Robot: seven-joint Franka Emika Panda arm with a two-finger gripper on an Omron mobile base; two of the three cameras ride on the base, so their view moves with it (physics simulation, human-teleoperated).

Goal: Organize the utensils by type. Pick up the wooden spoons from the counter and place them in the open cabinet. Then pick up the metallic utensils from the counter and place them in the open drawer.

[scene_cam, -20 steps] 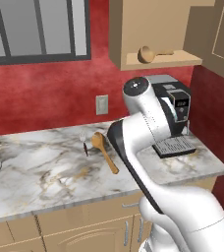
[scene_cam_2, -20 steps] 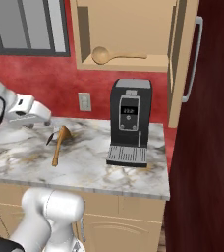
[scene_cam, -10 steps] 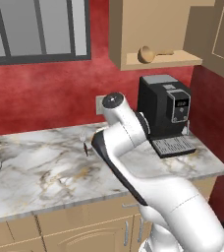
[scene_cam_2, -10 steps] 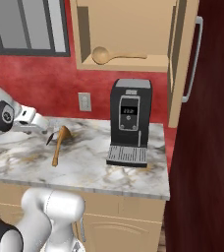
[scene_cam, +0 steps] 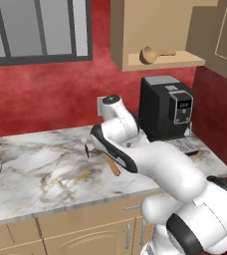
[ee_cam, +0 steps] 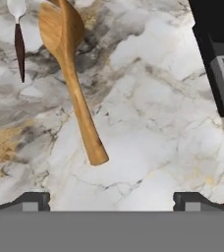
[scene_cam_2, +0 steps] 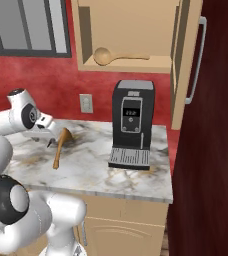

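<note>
One wooden spoon (scene_cam_2: 118,56) lies on the shelf of the open cabinet (scene_cam_2: 131,66), also seen from the left as spoon (scene_cam: 153,54) in cabinet (scene_cam: 135,30). A second wooden spoon (ee_cam: 72,74) lies flat on the marble counter (ee_cam: 148,123), bowl away from my hand; the same spoon (scene_cam_2: 61,145) shows on the counter (scene_cam_2: 96,170). A small dark-handled metal utensil (ee_cam: 19,44) lies just beside its bowl. My gripper (ee_cam: 112,201) hovers well above the counter near the spoon's handle end, open, with nothing between its fingertips (ee_cam: 33,201).
A black coffee machine (scene_cam_2: 132,122) with a drip tray stands on the counter to the right of the spoon, close to my hand's right side (ee_cam: 222,64). The open cabinet door (scene_cam_2: 188,60) hangs at the right. A wall outlet (scene_cam_2: 86,103) is behind.
The arm has swung down and left, from higher up to less high, still well above the counter spoon. The gripper stayed open. The spoons have not moved.
</note>
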